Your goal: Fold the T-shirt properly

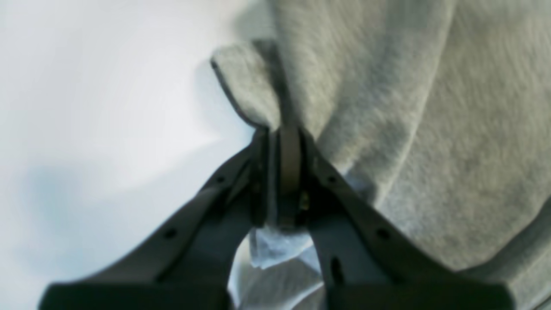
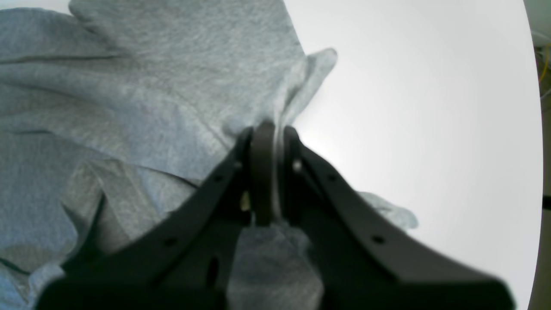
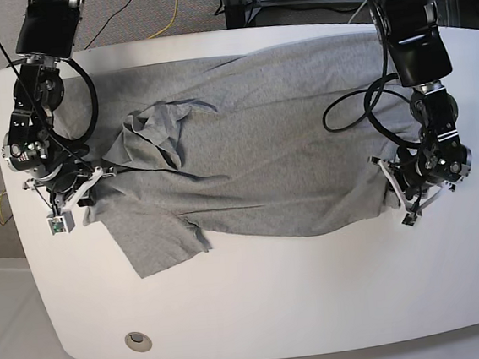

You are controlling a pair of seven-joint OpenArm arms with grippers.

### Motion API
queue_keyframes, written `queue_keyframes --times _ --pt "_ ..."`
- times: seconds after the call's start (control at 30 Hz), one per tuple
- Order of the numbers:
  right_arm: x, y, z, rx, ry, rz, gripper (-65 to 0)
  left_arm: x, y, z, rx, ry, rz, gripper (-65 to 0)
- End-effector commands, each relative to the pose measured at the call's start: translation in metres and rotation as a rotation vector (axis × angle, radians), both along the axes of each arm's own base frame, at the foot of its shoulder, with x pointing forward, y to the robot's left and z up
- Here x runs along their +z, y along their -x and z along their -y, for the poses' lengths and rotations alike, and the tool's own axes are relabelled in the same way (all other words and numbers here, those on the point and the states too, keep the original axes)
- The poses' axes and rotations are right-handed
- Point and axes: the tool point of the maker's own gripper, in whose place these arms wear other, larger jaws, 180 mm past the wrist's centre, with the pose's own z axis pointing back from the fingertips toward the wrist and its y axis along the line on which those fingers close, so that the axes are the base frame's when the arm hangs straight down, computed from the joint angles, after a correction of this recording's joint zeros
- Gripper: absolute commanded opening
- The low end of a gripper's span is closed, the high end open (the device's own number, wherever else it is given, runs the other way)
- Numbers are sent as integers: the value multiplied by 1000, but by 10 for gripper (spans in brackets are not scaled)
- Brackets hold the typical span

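The right gripper [image 3: 77, 188], at the left of the base view, has its fingers clamped on a pinch of the T-shirt [image 3: 261, 143] hem. The shirt lies spread across the white desk [image 3: 318, 291], one sleeve folded over. At right, the left gripper [image 3: 393, 188] pinches the opposite edge, presumably for a paired lift. No containers are present.

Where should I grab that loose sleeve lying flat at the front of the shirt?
Take the sleeve at its free outer corner, coming from the table's front edge. It lies flat and single there, clear of the bunched folds behind. Both grippers, left and right, are already shut on the T-shirt.
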Motion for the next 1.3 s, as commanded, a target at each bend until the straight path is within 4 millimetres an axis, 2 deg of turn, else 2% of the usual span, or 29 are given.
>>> queue_keyframes --times 0.0,0.1,0.47,0.67,0.87,1.27 --pt "18 -9 4 3 12 60 -608 25 -13 2 -8 -11 62 -621" --pt "18 -9 4 4 11 60 -608 28 -10 -1 -9 -34 47 -621" --pt "51 -4 -6 41 63 113 -608 46 -1 -7 -45 -128 12 -621" --pt "54 -3 -7 44 68 121 -608 53 3 -11 -34 -163 -4 -621" --pt "46 8 1 20 65 97 -608 49 11 -18 -20 -192 -55 -621" --pt "48 17 5 13 87 98 -608 30 37 -20 -26 -212 -102 -621"
